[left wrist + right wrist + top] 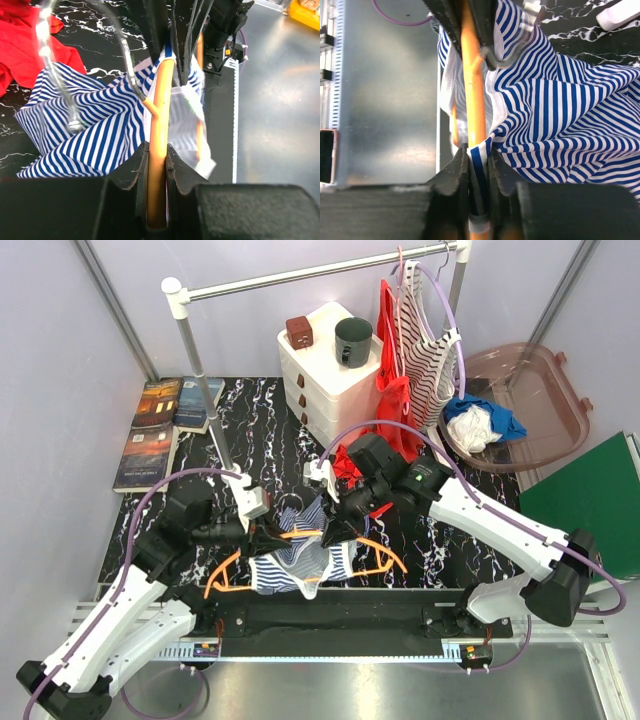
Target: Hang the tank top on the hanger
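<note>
The navy-and-white striped tank top [300, 562] hangs bunched over the orange hanger [385, 555] just above the table's near edge. My left gripper [268, 533] is shut on the hanger's orange bar [159, 150], with the tank top [95, 135] to its left. My right gripper [345, 510] is shut on a strap of the tank top [482, 160] lying against the hanger bar [472, 90]; the rest of the top [570, 120] spreads to the right. The two grippers face each other, close together. The hanger's hook is in view.
A clothes rail [300, 275] crosses the back, holding a red-striped top on a purple hanger [425, 340] and a red garment [392, 370]. A white drawer unit [325, 375] with a dark cup, books [160, 425], a clear tub [530, 405] and a green board [590, 500] stand around.
</note>
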### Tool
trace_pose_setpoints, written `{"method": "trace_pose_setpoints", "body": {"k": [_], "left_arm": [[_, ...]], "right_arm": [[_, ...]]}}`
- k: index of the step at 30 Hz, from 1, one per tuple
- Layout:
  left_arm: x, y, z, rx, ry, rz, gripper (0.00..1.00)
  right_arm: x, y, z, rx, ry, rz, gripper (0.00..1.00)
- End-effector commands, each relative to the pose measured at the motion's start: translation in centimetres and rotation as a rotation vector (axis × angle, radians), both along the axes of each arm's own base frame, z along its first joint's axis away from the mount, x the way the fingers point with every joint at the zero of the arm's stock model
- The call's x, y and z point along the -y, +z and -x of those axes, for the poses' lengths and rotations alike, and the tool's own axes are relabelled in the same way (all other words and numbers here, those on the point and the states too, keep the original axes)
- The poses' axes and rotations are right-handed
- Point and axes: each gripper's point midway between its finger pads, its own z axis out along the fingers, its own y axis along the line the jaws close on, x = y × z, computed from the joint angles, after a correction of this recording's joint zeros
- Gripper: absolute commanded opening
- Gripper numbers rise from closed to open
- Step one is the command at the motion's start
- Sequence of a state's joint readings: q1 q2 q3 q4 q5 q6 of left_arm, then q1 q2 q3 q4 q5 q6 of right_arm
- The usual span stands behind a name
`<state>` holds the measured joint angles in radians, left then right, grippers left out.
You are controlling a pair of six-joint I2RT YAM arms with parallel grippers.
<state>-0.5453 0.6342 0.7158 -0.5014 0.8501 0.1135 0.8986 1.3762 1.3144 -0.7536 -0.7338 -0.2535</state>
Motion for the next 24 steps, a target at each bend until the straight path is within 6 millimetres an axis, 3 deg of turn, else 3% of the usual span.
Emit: {"method": "trace_pose_setpoints", "body": {"k": [1, 4, 5, 8, 10, 11, 12, 18, 24], "left_arm": [[0.1, 2.2, -1.3, 0.092, 0.048, 0.046, 0.0], [-0.2, 2.1, -2.4, 0.086, 0.121, 0.029, 0.01], [-0.5, 2.0, -3.1, 0.089, 0.164, 0.018, 0.22], [-1.1, 1.9, -4.3, 0.085, 0.251, 0.001, 0.62], [-1.4, 2.0, -4.8, 0.09, 0.284, -0.002, 0.74], [-1.7, 2.1, -5.2, 0.101, 0.316, -0.006, 0.92], [-1.9, 2.3, -5.5, 0.103, 0.337, -0.005, 0.98], [-3.9, 4.1, -6.7, 0.182, 0.488, 0.035, 0.99], [-8.0, 6.9, -8.1, 0.3, 0.75, 0.128, 0.99]], "right_arm": [[0.1, 0.4, 0.5, -0.011, -0.01, -0.015, 0.02], [0.2, 0.3, -0.4, 0.026, -0.068, -0.02, 0.0], [0.1, 0.6, -0.7, 0.032, -0.096, -0.03, 0.0], [0.5, 0.8, -1.3, 0.058, -0.158, -0.035, 0.0], [0.9, 0.5, -1.9, 0.079, -0.216, -0.028, 0.0], [1.0, 1.1, -2.3, 0.093, -0.25, -0.05, 0.0], [1.2, 1.2, -2.5, 0.104, -0.271, -0.049, 0.0], [2.4, 1.9, -4.3, 0.169, -0.411, -0.057, 0.0], [2.3, 2.0, -6.2, 0.178, -0.537, -0.082, 0.0]]}}
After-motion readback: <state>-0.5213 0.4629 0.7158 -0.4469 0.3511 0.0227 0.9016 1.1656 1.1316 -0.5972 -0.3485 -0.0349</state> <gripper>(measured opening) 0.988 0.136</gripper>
